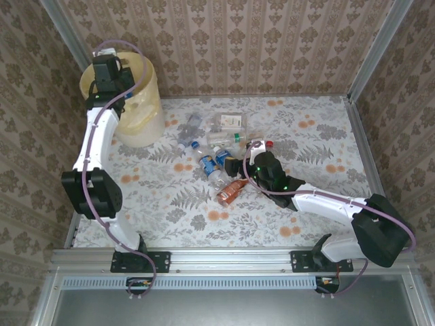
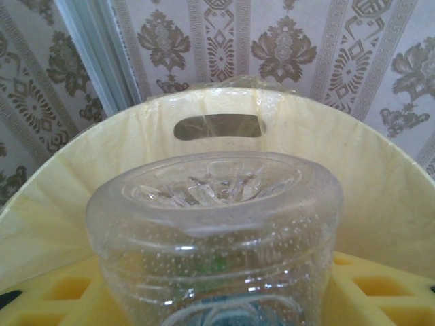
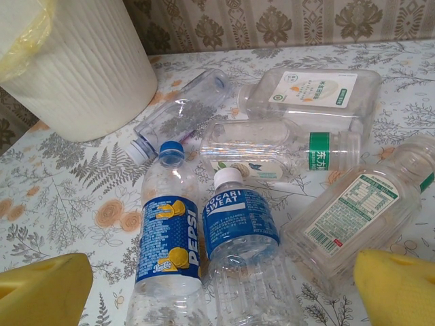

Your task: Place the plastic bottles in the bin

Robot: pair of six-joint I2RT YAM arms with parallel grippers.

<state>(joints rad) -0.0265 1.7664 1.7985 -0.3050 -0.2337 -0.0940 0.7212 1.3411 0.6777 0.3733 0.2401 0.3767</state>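
Note:
My left gripper (image 1: 109, 78) hangs over the pale yellow bin (image 1: 139, 119) at the back left. In the left wrist view it (image 2: 217, 299) is letting go of a clear plastic bottle (image 2: 214, 231), base outward, above the bin's inner wall (image 2: 306, 129). My right gripper (image 1: 231, 165) is open above the bottle pile mid-table. Its yellow pads (image 3: 41, 288) stand wide either side of a blue-labelled Pepsi bottle (image 3: 166, 238) and a Pocari Sweat bottle (image 3: 241, 227), both lying flat. A squarish bottle (image 3: 353, 217) lies to their right, and a green-banded one (image 3: 279, 146) lies behind them.
More bottles lie around: an orange one (image 1: 231, 191) nearer the front, a red-capped one (image 1: 262, 145), a squarish white-labelled one (image 3: 312, 95) and a clear one (image 3: 180, 112) beside the bin's outer wall (image 3: 88, 75). Patterned walls and metal rails enclose the floral table (image 1: 170, 210).

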